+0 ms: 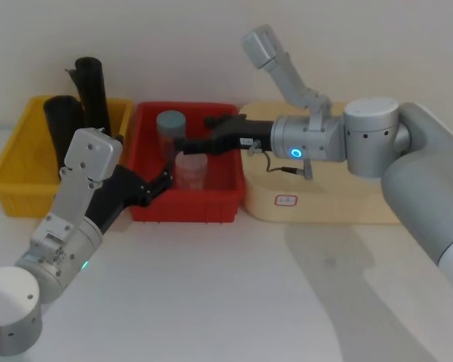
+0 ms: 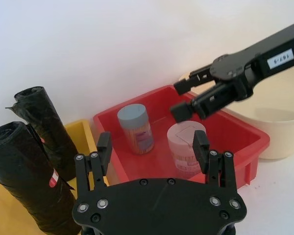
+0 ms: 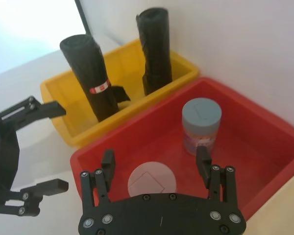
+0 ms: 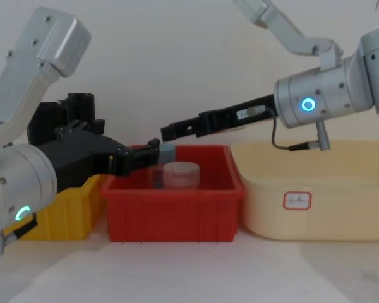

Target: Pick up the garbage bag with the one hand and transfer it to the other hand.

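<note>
The garbage bag (image 1: 60, 121), a thick black roll with a red-and-white label, stands upright in the yellow bin (image 1: 15, 185); it is also in the left wrist view (image 2: 24, 171) and the right wrist view (image 3: 88, 73). My green-ringed left gripper (image 1: 160, 181) is open at the red bin's near left corner, to the right of the bag and apart from it, holding nothing (image 2: 152, 147). My blue-ringed right gripper (image 1: 195, 134) hangs open over the red bin (image 3: 155, 159), and it is also empty.
A slimmer, taller black roll (image 1: 93, 90) stands behind the bag in the yellow bin. The red bin (image 1: 219, 207) holds a grey-lidded jar (image 1: 171, 124) and a pink-lidded jar (image 1: 191, 170). A cream tub (image 1: 325, 204) sits at the right. Bare table lies in front.
</note>
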### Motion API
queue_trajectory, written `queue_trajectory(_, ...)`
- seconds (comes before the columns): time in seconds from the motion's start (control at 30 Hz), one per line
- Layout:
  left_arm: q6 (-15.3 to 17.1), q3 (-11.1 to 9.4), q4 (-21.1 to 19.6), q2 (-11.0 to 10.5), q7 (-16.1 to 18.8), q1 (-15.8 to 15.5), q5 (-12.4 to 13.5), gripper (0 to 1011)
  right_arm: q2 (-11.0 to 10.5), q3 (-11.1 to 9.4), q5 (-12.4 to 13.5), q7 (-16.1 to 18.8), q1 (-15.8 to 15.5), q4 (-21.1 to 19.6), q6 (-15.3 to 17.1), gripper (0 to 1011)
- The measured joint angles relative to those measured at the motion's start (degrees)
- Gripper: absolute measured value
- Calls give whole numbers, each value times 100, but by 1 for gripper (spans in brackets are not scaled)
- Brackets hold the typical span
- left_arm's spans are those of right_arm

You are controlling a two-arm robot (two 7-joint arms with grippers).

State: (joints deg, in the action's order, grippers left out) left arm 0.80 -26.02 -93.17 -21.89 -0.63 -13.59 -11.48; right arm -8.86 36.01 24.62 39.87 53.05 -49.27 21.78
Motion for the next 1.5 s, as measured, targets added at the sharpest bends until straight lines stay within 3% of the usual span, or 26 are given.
queue_trajectory(0.3,0,0,0,0,0,0,0,1000,53,234,-173,27,53,185,-31,1001)
queue_trajectory(0.67,0,0,0,0,0,0,0,1000,103,343,-305,17,127,405,16,1002)
queue_trajectory(1.4,0,0,0,0,0,0,0,1000,213,315,-413,0,229,777,135,1001)
queue_trajectory(1.5,0,0,0,0,0,0,1,1000,222,295,-410,9,225,783,152,962)
